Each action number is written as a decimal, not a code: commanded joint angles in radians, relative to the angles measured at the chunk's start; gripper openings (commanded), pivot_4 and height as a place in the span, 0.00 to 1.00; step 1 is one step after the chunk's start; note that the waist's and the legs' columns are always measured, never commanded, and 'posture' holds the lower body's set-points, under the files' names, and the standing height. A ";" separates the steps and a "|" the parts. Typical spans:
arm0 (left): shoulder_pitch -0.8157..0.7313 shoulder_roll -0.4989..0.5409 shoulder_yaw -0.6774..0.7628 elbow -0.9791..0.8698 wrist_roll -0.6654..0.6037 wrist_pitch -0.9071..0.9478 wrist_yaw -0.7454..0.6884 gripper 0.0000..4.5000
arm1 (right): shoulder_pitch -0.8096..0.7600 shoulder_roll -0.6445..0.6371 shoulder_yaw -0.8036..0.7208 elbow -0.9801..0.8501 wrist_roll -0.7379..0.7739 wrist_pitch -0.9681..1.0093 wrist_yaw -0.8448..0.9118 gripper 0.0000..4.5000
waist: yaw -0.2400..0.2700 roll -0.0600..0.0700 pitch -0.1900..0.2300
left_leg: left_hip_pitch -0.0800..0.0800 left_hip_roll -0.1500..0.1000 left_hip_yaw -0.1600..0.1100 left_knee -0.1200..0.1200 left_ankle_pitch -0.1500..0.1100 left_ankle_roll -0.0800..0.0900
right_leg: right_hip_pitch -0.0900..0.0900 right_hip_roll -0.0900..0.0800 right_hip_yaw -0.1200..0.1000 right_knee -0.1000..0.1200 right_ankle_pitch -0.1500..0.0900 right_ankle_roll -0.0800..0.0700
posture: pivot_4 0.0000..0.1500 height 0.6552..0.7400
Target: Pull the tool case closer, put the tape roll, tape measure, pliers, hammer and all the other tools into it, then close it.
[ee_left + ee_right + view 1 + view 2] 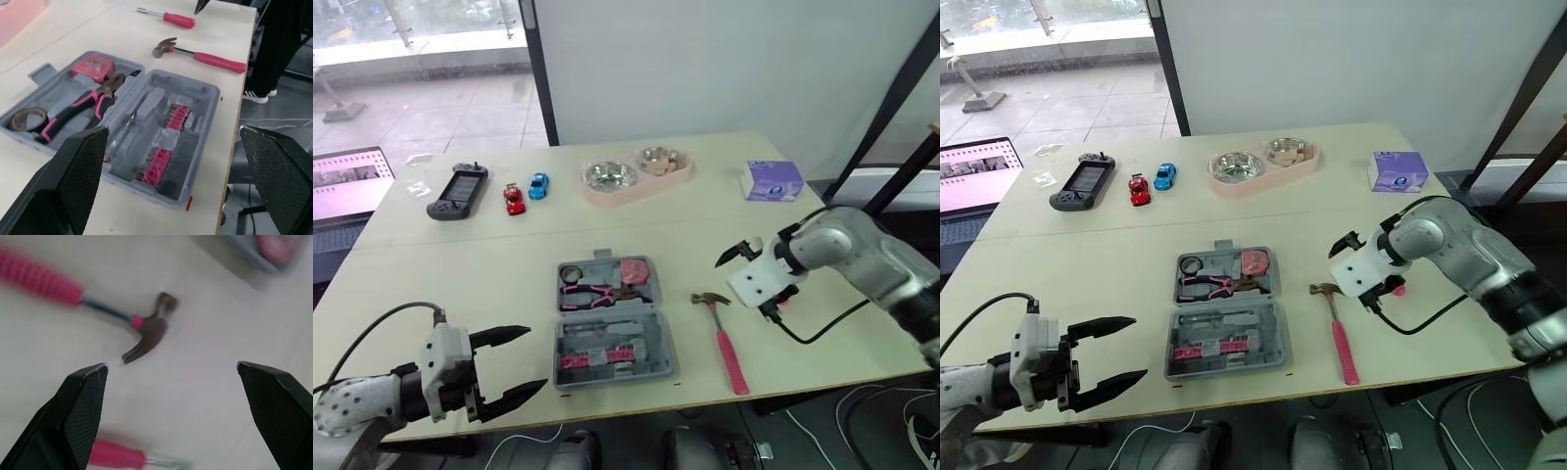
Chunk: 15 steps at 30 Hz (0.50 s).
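As the hammer (pixel 731 357) lies beside the tool case (pixel 656 365), bowls (pixel 610 175) stand behind.

Likely a robot test lab: pale table (pixel 460 269) of unrelated props, open laptop (pixel 347 181) and floor-length window (pixel 421 69) far beyond the left gripper (pixel 536 357).

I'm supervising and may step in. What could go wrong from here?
The open right hand hangs over the head end of the hammer; a grasp there could leave the handle swinging.
The screwdriver lies beside the hammer and could get knocked.
The case sits near the front edge of the table; a nudge might push it off.
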 commanded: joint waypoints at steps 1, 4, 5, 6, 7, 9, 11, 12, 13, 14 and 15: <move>0.000 -0.003 0.010 -0.024 0.000 -0.007 0.012 1.00 | -0.071 0.059 0.062 0.123 -0.127 -0.298 -0.026 0.99 | 0.004 0.000 0.000 | 0.000 0.000 -0.001 0.000 0.000 0.000 | 0.000 0.000 0.000 0.001 0.000 0.000 | 1.00 0.80; 0.000 -0.011 0.003 -0.035 0.001 -0.004 0.028 1.00 | -0.088 0.125 0.106 0.185 -0.267 -0.412 -0.103 0.99 | 0.011 -0.001 0.001 | 0.000 -0.001 -0.003 -0.001 0.000 -0.001 | -0.001 0.000 0.000 0.001 0.000 0.000 | 1.00 0.80; 0.000 -0.013 0.004 -0.039 -0.003 -0.002 0.035 1.00 | -0.091 0.142 0.116 0.197 -0.321 -0.430 -0.135 0.99 | 0.013 -0.001 0.001 | 0.000 -0.001 -0.003 0.000 0.000 -0.001 | -0.001 0.000 0.000 0.001 0.000 0.000 | 1.00 0.80; 0.000 -0.014 0.005 -0.042 -0.006 0.001 0.040 1.00 | -0.092 0.156 0.123 0.208 -0.361 -0.438 -0.158 0.99 | 0.014 -0.001 0.001 | -0.001 -0.001 -0.003 0.000 0.001 -0.001 | -0.001 0.000 0.000 0.001 0.000 0.000 | 1.00 0.80; 0.000 -0.015 0.006 -0.044 -0.008 0.002 0.044 1.00 | -0.093 0.167 0.129 0.220 -0.391 -0.444 -0.175 0.99 | 0.014 -0.001 0.001 | 0.000 -0.001 -0.003 0.000 0.001 -0.001 | -0.001 0.000 0.000 0.002 0.000 0.000 | 1.00 0.80; 0.002 -0.014 0.009 -0.050 -0.010 0.005 0.052 1.00 | -0.101 0.189 0.146 0.236 -0.460 -0.444 -0.209 0.99 | 0.014 -0.001 0.001 | 0.000 -0.001 -0.003 0.000 0.001 -0.002 | -0.001 0.000 0.000 0.002 0.000 -0.002 | 1.00 0.80; 0.002 -0.012 0.013 -0.055 -0.013 0.010 0.059 1.00 | -0.106 0.213 0.162 0.250 -0.535 -0.432 -0.252 0.99 | 0.013 -0.001 0.001 | 0.000 -0.001 -0.004 0.000 0.002 -0.003 | -0.001 0.001 0.000 0.002 0.000 -0.004 | 1.00 0.80; -0.001 -0.011 0.013 -0.061 -0.017 0.016 0.066 1.00 | -0.111 0.223 0.171 0.261 -0.568 -0.431 -0.274 0.99 | 0.012 -0.001 0.001 | 0.000 -0.001 -0.004 0.000 0.002 -0.003 | -0.001 0.001 0.000 0.003 -0.001 -0.004 | 1.00 0.80; -0.002 -0.011 0.015 -0.066 -0.020 0.021 0.072 1.00 | -0.112 0.236 0.182 0.273 -0.595 -0.427 -0.291 0.99 | 0.011 -0.001 0.001 | 0.000 -0.001 -0.004 0.000 0.002 -0.003 | -0.001 0.001 0.000 0.003 -0.001 -0.004 | 1.00 0.80; -0.004 -0.010 0.015 -0.074 -0.023 0.028 0.078 1.00 | -0.113 0.254 0.196 0.292 -0.634 -0.409 -0.321 0.99 | 0.008 -0.001 0.001 | 0.000 -0.001 -0.004 0.000 0.002 -0.003 | -0.001 0.001 0.000 0.003 0.000 -0.004 | 1.00 0.80; -0.007 -0.010 0.016 -0.080 -0.025 0.034 0.084 1.00 | -0.117 0.268 0.209 0.307 -0.673 -0.399 -0.352 0.87 | 0.004 -0.003 0.000 | 0.001 -0.001 -0.004 0.000 0.002 -0.003 | 0.000 0.002 0.000 0.003 0.000 -0.004 | 1.00 0.80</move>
